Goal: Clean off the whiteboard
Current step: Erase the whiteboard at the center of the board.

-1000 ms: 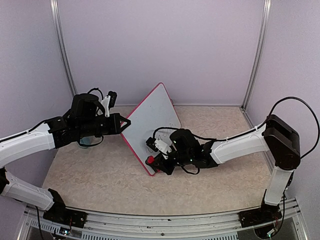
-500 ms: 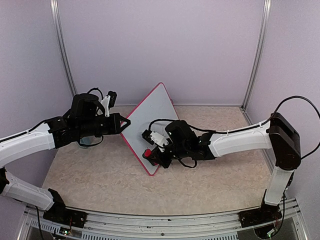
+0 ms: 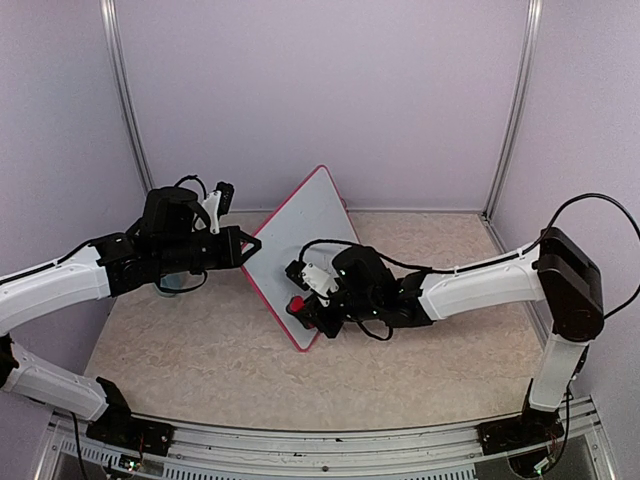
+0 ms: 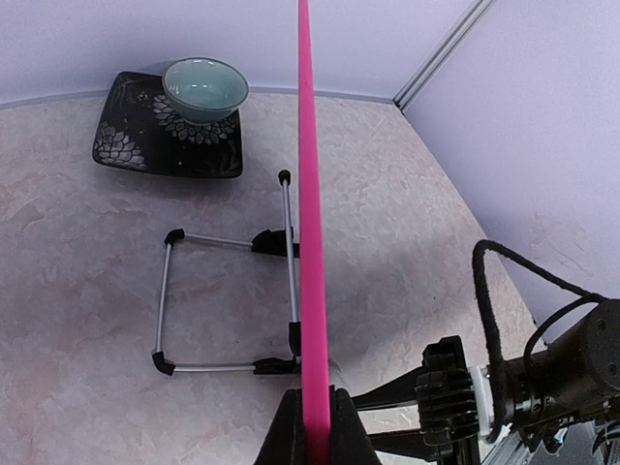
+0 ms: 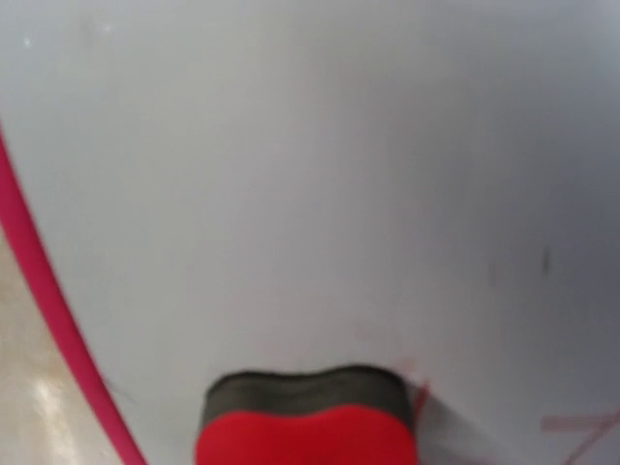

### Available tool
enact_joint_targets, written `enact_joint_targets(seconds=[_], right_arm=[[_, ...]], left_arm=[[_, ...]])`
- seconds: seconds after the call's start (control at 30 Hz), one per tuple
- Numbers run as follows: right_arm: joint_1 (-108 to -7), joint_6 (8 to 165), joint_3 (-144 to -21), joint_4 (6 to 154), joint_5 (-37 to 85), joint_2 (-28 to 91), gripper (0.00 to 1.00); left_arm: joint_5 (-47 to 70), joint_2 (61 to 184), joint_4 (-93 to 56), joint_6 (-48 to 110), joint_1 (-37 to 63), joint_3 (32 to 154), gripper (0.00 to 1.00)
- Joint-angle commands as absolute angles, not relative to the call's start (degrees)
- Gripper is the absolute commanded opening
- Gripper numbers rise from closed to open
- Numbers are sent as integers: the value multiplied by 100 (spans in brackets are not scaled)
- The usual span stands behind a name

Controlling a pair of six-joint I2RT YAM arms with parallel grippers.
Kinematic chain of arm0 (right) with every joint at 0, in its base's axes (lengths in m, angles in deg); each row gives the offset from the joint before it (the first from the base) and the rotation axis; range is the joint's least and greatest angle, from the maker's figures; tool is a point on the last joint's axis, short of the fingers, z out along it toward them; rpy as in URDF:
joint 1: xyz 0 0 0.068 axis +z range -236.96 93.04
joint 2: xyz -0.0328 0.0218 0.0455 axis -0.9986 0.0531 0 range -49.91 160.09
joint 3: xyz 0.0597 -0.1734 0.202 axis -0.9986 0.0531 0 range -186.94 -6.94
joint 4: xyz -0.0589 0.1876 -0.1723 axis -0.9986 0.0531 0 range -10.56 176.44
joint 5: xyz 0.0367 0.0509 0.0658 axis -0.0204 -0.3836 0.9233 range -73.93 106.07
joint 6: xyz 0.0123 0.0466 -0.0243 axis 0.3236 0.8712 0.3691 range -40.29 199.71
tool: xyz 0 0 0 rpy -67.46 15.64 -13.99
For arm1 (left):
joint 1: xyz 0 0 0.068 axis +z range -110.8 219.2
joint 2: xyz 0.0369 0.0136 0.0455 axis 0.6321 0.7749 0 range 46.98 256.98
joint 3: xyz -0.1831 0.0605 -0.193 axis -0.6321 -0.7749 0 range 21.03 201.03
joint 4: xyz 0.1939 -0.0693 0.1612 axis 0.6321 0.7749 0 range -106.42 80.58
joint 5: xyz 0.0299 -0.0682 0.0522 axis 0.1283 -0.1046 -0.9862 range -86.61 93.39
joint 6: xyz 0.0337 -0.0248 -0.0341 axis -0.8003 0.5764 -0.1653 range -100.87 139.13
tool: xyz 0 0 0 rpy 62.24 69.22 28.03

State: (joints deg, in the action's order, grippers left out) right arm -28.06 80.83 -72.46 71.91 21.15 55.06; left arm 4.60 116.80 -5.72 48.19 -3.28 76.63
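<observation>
Upper left: one teal bowl (image 4: 203,89) on one tray (image 4: 126,145), one wire stand (image 4: 163,300). Left jaws clench whiteboard (image 3: 300,235); right jaws grasp eraser (image 5: 305,441).

Eraser shifts up the whiteboard

The right hand (image 3: 306,311), gripping the eraser (image 3: 296,305), has left the whiteboard's (image 3: 300,225) lowest corner. It now sits a little higher on the face, nearer the worktop's (image 3: 200,350) far edge. Its wrist swung towards the left edge, then eased slightly back right.
</observation>
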Motion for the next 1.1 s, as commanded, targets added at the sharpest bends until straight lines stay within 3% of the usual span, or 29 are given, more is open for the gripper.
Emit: enact_joint_targets(seconds=[0.0,0.23,0.67,1.07], right_arm=[[-2762,8109,-6822,7137,1710,5680,2],[-2780,8104,-6929,7091,1833,5688,2],[-2868,7611,-8487,7635,1956,5705,2],[-3193,8111,-7011,6998,2341,5921,1]], left_arm=[[1005,11862,-303,4668,-483,7745,0],[989,11820,-265,4673,-483,7747,0],[983,11792,-271,4710,-501,7705,0],[984,11747,-307,4674,-492,7609,0]])
